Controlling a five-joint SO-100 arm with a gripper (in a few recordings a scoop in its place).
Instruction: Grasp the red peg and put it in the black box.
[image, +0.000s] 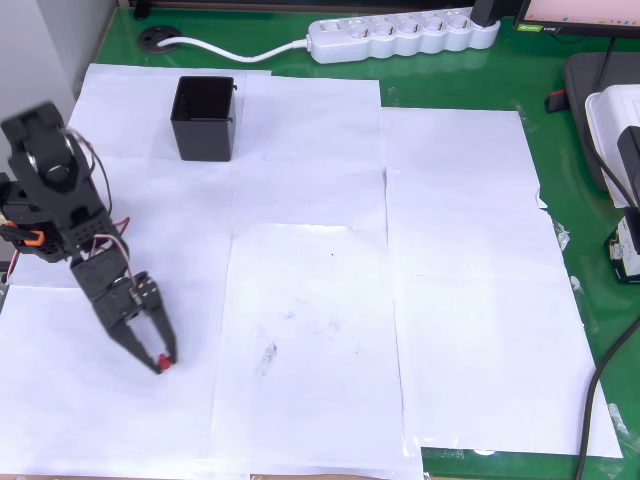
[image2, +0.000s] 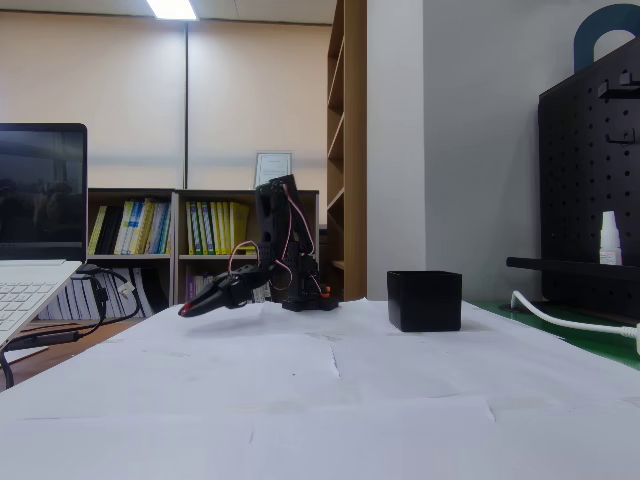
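In the overhead view, the black arm (image: 60, 205) stands at the left edge of the table, reaching down over the white paper sheets (image: 310, 300) that cover the green table top (image: 560, 180). Its gripper (image: 160, 362) points toward the lower left part of the paper, with the two black fingers drawn together at their tips. Between those tips sits the red peg (image: 163, 361), a tiny red stub, far smaller than the fingers that pinch it, only a speck of colour against the white sheet.

In the fixed view, the gripper (image2: 186, 311) juts out to the left of the arm, tilted slightly downward, and the red peg (image2: 184, 312) shows as a faint dark-red dot at the very tip, held clear above the paper.

Further right, the black box (image: 205, 118) stands upright near the top of the paper in the overhead view, its mouth open and its walls thin and tall, well apart from the gripper. In the fixed view, the black box (image2: 425, 300) sits to the right of the arm.

A white power strip (image: 405, 33) lies along the top edge of the table.
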